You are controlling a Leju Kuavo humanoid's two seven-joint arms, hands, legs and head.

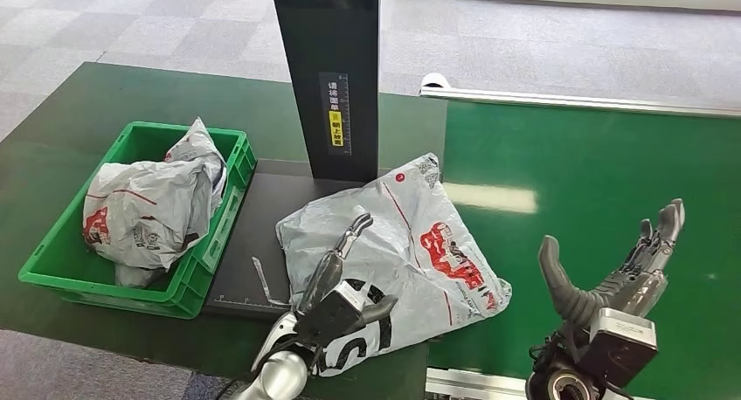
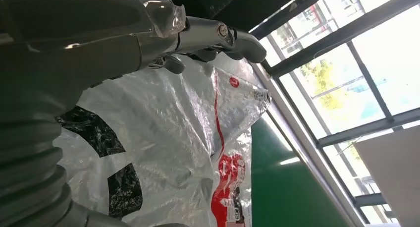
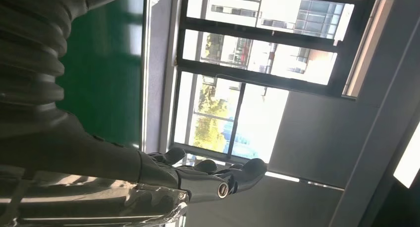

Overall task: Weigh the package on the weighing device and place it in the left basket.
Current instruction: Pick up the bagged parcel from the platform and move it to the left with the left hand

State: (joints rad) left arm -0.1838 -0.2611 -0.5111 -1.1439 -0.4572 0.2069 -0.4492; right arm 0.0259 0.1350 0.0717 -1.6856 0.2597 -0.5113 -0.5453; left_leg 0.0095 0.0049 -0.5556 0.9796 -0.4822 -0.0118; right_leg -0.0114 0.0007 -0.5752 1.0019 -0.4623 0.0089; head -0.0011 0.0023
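The package [image 1: 411, 243], a crumpled grey-white plastic mailer with red printing, a thin red line and bold black lettering at its near end, is shown lying partly on the black platform of the weighing device [image 1: 253, 243] and partly over the green surface [image 1: 577, 182]. Its black upright column [image 1: 328, 77], bearing a yellow label, is seen just behind the package. The left hand [image 1: 336, 286] is held above the near part of the package, its fingers [image 2: 233, 36] extended flat over the wrinkled film rather than curled round it; no hold is evident. The right hand [image 1: 612, 286] is raised above the surface, well apart from the package, with thumb and fingers spread and nothing held. The green basket [image 1: 52, 269], at the left beside the platform, is seen to contain similar grey mailers [image 1: 148, 208]. Grey carpet tiles [image 1: 157, 24] are visible beyond the surface; large windows [image 3: 233, 88] with dark frames are seen in the wrist views.
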